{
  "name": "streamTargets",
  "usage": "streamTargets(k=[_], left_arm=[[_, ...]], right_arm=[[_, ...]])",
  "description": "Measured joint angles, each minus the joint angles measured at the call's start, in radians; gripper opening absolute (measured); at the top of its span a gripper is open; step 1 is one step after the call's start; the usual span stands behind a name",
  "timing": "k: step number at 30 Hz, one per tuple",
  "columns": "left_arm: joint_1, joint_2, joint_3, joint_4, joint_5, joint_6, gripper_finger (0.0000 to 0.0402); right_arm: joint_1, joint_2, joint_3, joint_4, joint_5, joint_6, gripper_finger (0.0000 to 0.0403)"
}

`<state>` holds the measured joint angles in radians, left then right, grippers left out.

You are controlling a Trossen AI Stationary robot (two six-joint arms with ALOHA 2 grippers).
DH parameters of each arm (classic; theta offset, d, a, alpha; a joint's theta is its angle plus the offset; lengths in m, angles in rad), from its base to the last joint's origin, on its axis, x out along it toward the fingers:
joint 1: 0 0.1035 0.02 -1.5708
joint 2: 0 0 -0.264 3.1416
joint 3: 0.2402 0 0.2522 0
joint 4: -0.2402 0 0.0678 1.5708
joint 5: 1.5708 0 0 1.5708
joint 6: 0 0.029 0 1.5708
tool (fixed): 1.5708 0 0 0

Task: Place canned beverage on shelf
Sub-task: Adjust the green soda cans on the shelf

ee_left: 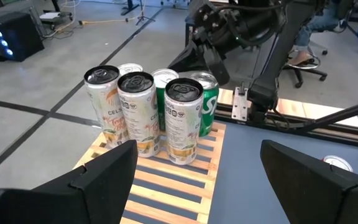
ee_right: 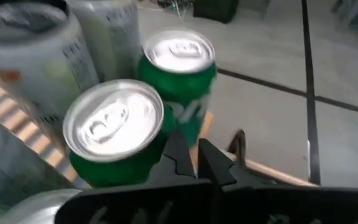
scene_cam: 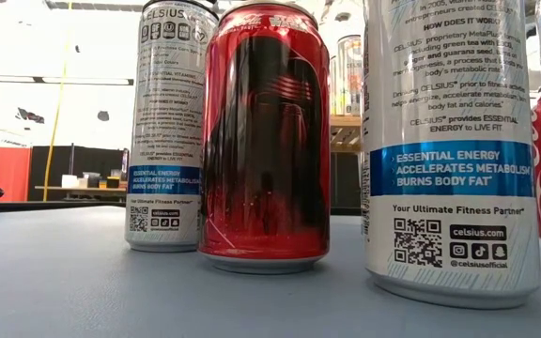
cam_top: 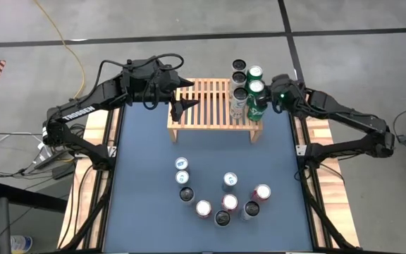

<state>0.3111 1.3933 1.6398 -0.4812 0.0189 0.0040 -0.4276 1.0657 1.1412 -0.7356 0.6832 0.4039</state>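
Both end effectors hang over the shelf (cam_top: 210, 109). On my right end effector (cam_top: 268, 106) the fingers are pressed together, empty, just beside two green cans (ee_right: 114, 134) at the shelf's right end. My left end effector (cam_top: 182, 95) is spread wide, holding nothing, over the bare slats, apart from the cans.

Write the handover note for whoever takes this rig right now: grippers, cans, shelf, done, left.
Left gripper: open, empty, over the shelf's left part.
Right gripper: shut, holding nothing, beside the green cans at the shelf's right end.
Done: six cans clustered on the right end of the shelf, three tall pale cans and three green ones.
Left: nine cans standing on the table, near edge. The shelf's left and middle slats are free.
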Motion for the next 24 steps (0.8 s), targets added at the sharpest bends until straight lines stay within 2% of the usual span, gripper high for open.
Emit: streamTargets(k=[4, 10, 13, 19, 24], left_arm=[[0.000, 0.000, 0.000, -0.002, 0.000, -0.006, 0.0327], [0.000, 0.000, 0.000, -0.003, 0.000, -0.009, 0.0327], [0.000, 0.000, 0.000, -0.003, 0.000, -0.008, 0.0327], [0.000, 0.000, 0.000, -0.003, 0.000, -0.008, 0.0327], [0.000, 0.000, 0.000, 0.001, -0.001, 0.006, 0.0327]], right_arm=[[0.000, -0.001, 0.000, 0.047, -0.001, -0.021, 0.0000], [-0.014, -0.039, 0.000, -0.009, 0.004, -0.022, 0.0000], [-0.012, -0.079, 0.000, -0.057, 0.049, -0.001, 0.0000], [0.045, -0.206, 0.000, -0.220, 0.057, 0.165, 0.0000], [0.167, -0.220, -0.009, -0.337, 0.134, 0.329, 0.0000]])
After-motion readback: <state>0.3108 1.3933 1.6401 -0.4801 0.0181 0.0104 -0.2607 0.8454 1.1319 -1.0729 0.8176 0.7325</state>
